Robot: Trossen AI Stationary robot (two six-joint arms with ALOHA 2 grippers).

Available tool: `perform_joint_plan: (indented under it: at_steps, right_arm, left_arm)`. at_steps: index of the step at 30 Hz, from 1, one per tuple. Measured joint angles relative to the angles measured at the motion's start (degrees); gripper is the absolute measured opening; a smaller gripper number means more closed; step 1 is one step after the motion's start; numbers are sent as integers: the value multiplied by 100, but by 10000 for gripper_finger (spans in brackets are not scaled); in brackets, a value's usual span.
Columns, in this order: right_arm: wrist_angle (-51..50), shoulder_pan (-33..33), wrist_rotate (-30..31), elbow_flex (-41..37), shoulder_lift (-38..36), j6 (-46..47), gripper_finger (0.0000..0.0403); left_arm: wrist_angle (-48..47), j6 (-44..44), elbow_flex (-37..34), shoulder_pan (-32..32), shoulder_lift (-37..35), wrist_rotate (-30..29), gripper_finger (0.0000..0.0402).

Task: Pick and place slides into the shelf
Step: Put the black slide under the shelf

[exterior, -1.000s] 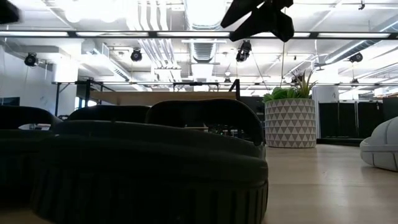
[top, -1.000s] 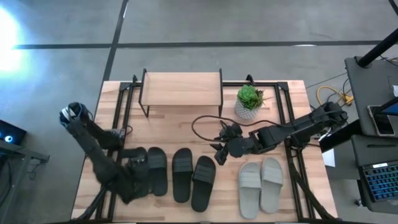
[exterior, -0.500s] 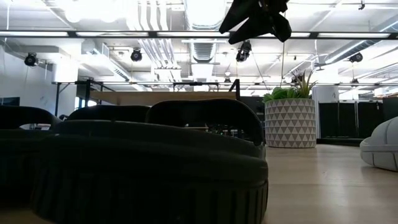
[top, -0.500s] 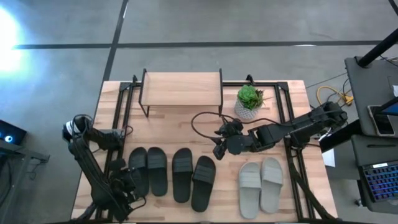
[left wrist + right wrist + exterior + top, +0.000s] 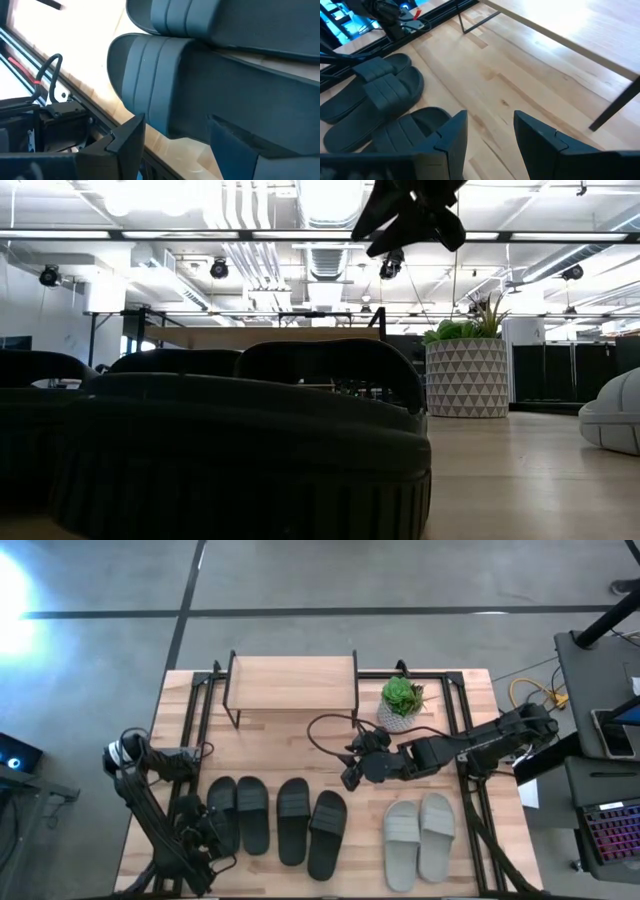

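Slides [image 5: 312,825] all lie on the table [image 5: 470,730] in a row near its front edge: two black pairs left and centre, the grey pair [image 5: 419,833] to the right. None is on the shelf [image 5: 292,683] yet, which stands at the back of the table beside a potted plant [image 5: 401,700].

Our right gripper [image 5: 352,769] hangs in the air over the middle of the table, between the shelf and the black slides, holding nothing. Its wrist view shows the fingers [image 5: 451,135] parted with a moderate gap and bare wood between them. The left gripper [image 5: 205,825] sits low at the front left, close against the leftmost black slide [image 5: 165,80]; its fingers are spread with nothing between them.

We judge the step in hand to be the left arm's approach to the leftmost black slide. To do it well we should:

- come down over the wide strap, the only raised part a two-finger grip can take;
- open wider first if the strap's thickness calls for it, then close across the strap, not along it;
- lift clear of the neighbouring slide, since the pairs lie just beside each other and one could drag the other;
- keep the load level on the way to the shelf and steer clear of the plant.

The right arm is best kept where it is until the left is out of the way.
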Motion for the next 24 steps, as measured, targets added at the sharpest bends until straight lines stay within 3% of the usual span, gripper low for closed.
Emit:
perform_joint_plan:
  at_steps: [17, 24]
  right_arm:
    - [-2, -28, -21, -184, 0, 103, 153]
    - [-4, -27, -121, -292, 2, 254, 153]
  left_arm:
    - [87, -6, -379, 71, 666, -1, 193]
    - [312, -7, -1044, 298, 276, 19, 193]
